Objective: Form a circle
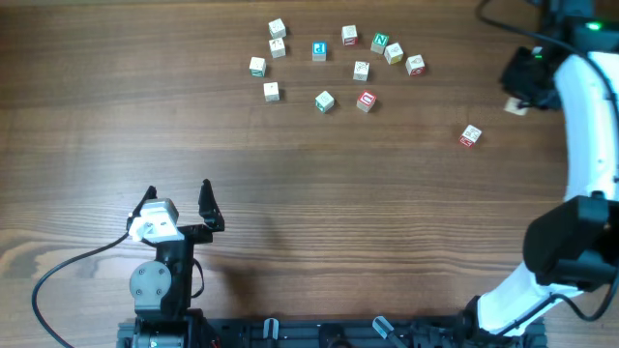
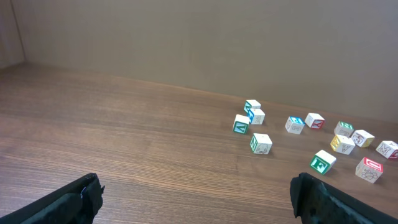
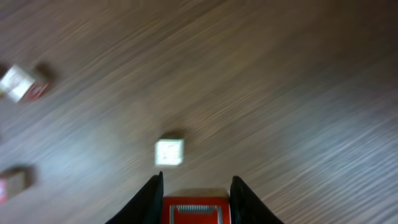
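Pinching a red block (image 3: 196, 210), right claw (image 3: 194, 186) at two o'clock edge of table (image 1: 319, 222), left claw (image 1: 179, 198) spread at seven, other blocks (image 1: 361, 70) near twelve

From high overhead, looks straight down on the whole table (image 1: 290, 222). From the left wrist, peers low and almost level across the wood, past the wide-apart left gripper (image 2: 196, 186), to the far cluster of blocks (image 2: 311, 134) also seen at the top of the overhead view. From the right wrist, stares steeply down at the wood, close and blurred, over the right gripper (image 3: 196, 180) clamped on a red block (image 3: 196, 210).
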Available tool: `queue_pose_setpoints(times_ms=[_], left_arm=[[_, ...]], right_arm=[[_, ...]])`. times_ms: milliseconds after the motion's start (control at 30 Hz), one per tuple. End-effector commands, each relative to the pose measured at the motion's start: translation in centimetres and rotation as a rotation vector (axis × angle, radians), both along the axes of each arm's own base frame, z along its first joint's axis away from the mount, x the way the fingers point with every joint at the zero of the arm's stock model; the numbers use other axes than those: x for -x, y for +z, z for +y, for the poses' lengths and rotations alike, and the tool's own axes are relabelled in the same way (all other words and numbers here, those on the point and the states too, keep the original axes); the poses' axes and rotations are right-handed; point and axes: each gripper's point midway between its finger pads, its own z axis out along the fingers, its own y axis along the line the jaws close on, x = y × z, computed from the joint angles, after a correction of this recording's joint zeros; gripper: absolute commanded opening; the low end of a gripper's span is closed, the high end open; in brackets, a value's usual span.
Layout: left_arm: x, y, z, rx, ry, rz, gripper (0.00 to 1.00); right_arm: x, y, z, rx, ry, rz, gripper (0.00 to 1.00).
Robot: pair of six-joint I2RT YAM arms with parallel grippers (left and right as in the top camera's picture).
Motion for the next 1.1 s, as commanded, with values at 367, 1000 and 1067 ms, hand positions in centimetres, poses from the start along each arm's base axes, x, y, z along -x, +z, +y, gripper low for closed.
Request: queue_pose_setpoints(times_ms=[367,1000,1067], left_arm=[[0.0,-0.1,0.0,-0.022,-0.006,-0.004,1.00],[0.0,-0.1,0.0,-0.022,-0.006,-0.004,1.00],[0.0,-0.1,0.0,-0.022,-0.006,-0.004,1.00]], right_arm=[[2.7,-13.0,-0.8,-0.178,0.216,0.028,0.20],[-0.1,-13.5,-0.1,-0.104,0.511,-0.104,0.25],[-0.3,-13.5,-0.2,-0.093,0.529,-0.109,0.25]])
